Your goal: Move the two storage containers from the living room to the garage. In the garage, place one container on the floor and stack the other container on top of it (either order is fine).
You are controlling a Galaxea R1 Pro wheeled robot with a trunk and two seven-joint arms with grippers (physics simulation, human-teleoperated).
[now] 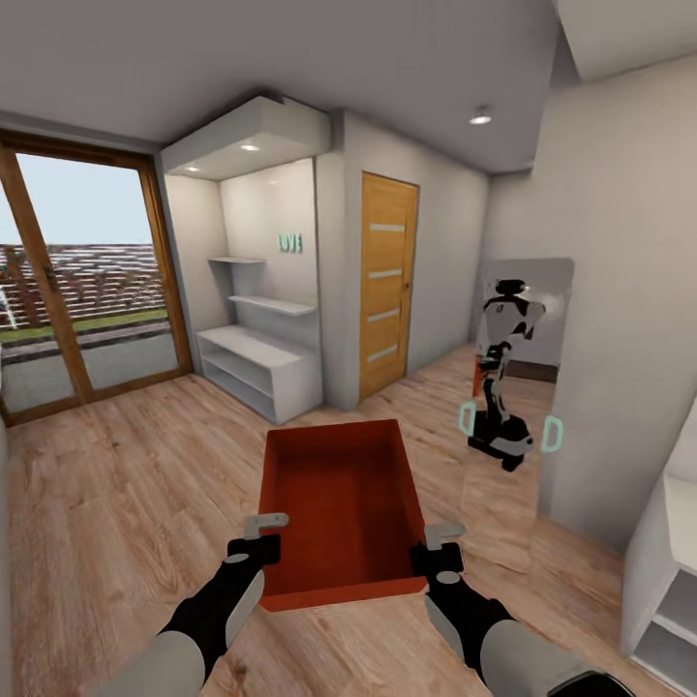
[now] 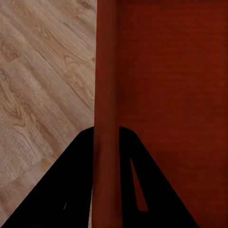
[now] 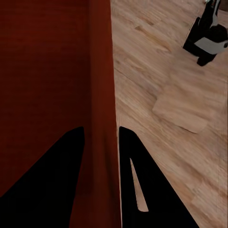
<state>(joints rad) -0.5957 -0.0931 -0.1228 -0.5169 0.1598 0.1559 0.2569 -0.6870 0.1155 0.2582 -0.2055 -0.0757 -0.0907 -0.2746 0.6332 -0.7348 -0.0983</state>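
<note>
- The left gripper [image 1: 259, 538] is clamped over the left side wall of an open orange-red rectangular plastic storage bin [image 1: 341, 505], one finger inside and one outside; the left wrist view shows its dark fingers [image 2: 64, 190] straddling that wall [image 2: 105, 118].
- The right gripper [image 1: 442, 544] pinches the bin's right side wall the same way, and the right wrist view shows black fingers [image 3: 152, 190] on either side of the red wall [image 3: 100, 118].
- The bin is held level between both arms in front of the robot, above the light wood-plank floor [image 1: 116, 503], with nothing inside it.
- To the right, a tall mirror panel [image 1: 523, 368] leans at the white wall and reflects the robot.
- Further ahead stand a white low shelf unit [image 1: 261, 368] with wall shelves in an alcove, and an orange-wood door with pale stripes [image 1: 387, 281], shut.
- At far left, wood-framed glass doors [image 1: 77, 281] look onto a garden.
</note>
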